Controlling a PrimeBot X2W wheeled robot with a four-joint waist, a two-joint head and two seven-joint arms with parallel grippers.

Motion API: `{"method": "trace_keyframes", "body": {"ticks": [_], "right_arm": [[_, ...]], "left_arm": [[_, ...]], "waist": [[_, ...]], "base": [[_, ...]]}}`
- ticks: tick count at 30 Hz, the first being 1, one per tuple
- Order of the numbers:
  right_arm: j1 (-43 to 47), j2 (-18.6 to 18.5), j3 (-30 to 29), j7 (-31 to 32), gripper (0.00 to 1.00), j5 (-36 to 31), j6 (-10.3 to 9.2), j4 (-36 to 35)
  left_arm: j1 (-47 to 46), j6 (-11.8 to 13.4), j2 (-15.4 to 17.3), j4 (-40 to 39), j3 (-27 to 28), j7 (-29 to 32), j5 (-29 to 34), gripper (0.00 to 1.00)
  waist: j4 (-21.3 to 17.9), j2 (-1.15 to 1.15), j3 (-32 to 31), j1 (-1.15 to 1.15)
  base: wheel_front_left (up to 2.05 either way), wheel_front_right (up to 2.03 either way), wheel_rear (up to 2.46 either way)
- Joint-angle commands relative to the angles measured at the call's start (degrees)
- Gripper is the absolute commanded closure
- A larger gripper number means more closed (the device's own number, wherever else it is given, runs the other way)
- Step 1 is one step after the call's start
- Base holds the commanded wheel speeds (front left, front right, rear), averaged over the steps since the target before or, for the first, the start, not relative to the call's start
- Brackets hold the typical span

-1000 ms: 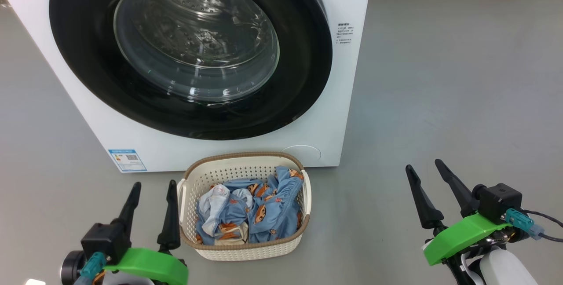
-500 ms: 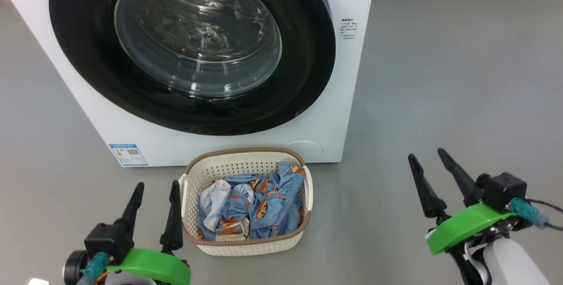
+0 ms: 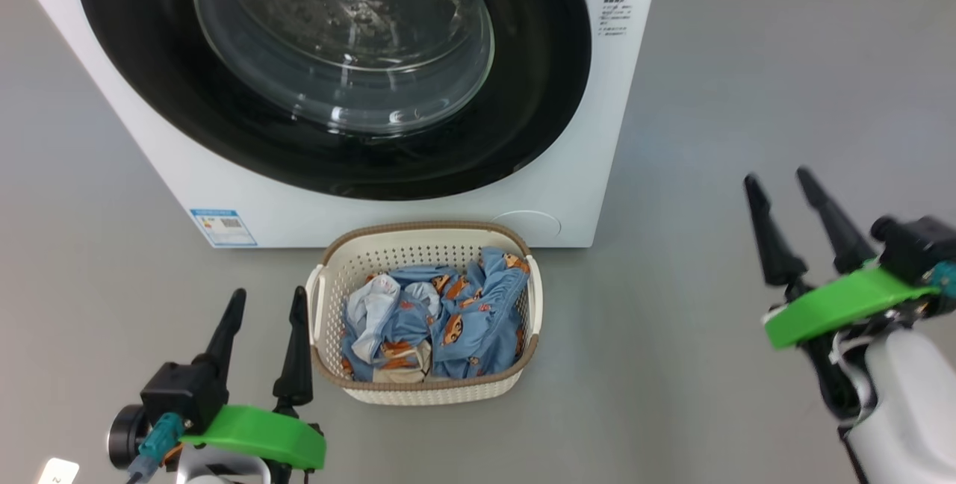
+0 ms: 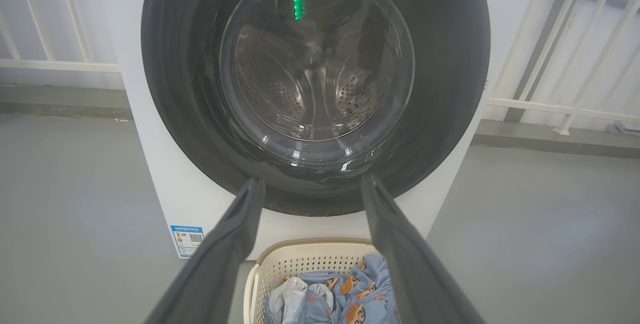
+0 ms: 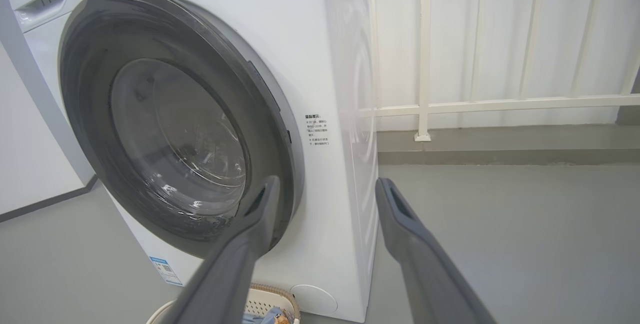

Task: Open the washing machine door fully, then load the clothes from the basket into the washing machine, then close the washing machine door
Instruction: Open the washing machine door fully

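The white washing machine [image 3: 605, 118] stands ahead with its round black door [image 3: 523, 125] closed, glass window at its centre. On the floor right in front sits the cream basket [image 3: 429, 387] holding the light blue clothes [image 3: 455, 323]. My left gripper [image 3: 269, 301] is open and empty, low beside the basket's left side. My right gripper [image 3: 778, 178] is open and empty, raised to the right of the machine's front corner. The door [image 4: 190, 114] faces the left wrist view above the basket [image 4: 300, 264]. In the right wrist view the door [image 5: 100, 89] lies ahead-left of the open fingers [image 5: 260, 214].
Grey floor [image 3: 747, 81] spreads to the right of the machine. A blue label [image 3: 222, 226] marks the machine's lower left corner and a round cap [image 3: 526, 224] its lower right. A white railing [image 5: 500, 104] runs along the wall behind.
The head view has tilted and shifted, bringing the machine closer. My right gripper has risen and moved forward and to the right, away from the machine's right front corner. The left gripper has stayed put.
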Motion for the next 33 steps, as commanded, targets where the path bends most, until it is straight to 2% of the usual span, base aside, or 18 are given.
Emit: {"method": "trace_keyframes", "body": {"ticks": [1, 2, 5, 14, 19, 24, 30, 33], "right_arm": [[-2.8, -1.1, 0.5, -0.7, 0.88, 1.6, 0.09, -1.4], [-3.6, -1.5, 0.3, -0.7, 1.0, 2.3, 0.09, -1.5], [-5.3, -2.1, 0.1, -0.7, 1.0, 4.7, 0.09, -1.8], [-11.7, -5.6, -0.1, -0.7, 1.0, 17.4, 0.09, -1.1], [-15.4, -7.2, -0.1, 1.0, 1.0, 28.9, 0.09, 0.3], [-19.1, -8.9, -1.4, 5.5, 1.0, 41.8, 0.09, 1.5], [-24.7, -11.1, -1.7, 14.0, 1.0, 52.8, 0.09, 3.0], [-27.6, -10.7, -2.8, 18.6, 1.0, 59.1, 0.09, 3.9]], "left_arm": [[-2.5, 0.2, 0.9, -2.0, 1.3, -0.4, 0.5, 0.0], [-2.6, 0.3, 0.9, -2.2, 1.2, -0.4, 0.5, 0.0], [-3.0, 0.3, 0.9, -2.6, 0.9, -0.4, 0.7, 0.0], [-4.3, 0.1, 0.9, -4.2, -0.3, -0.4, -0.3, 0.0], [-5.0, 0.3, 0.9, -5.2, -0.9, -0.4, -0.6, 0.0], [-5.5, 1.1, 0.9, -6.2, -2.4, -0.4, -1.2, 0.0], [-6.8, 2.0, 0.9, -7.4, -3.3, -0.4, -1.7, 0.0], [-7.5, 2.5, 0.9, -7.8, -3.9, -0.4, -2.1, 0.0]], "waist": [[0.7, 0.0, 1.1, 0.0], [0.9, 0.0, 1.5, 0.0], [1.4, 0.0, 2.3, 0.0], [4.0, 0.0, 5.6, 0.0], [5.6, 0.0, 7.7, 0.0], [7.2, 0.0, 10.3, 0.0], [8.7, 0.0, 14.0, 0.0], [9.4, 0.0, 15.6, 0.0]], "base": [[0.0, 0.0, 0.0], [0.0, 0.0, 0.0], [0.0, 0.0, 0.0], [0.0, 0.0, 0.0], [0.0, 0.0, 0.0], [0.0, 0.0, 0.0], [0.0, 0.0, 0.0], [0.0, 0.0, 0.0]]}}
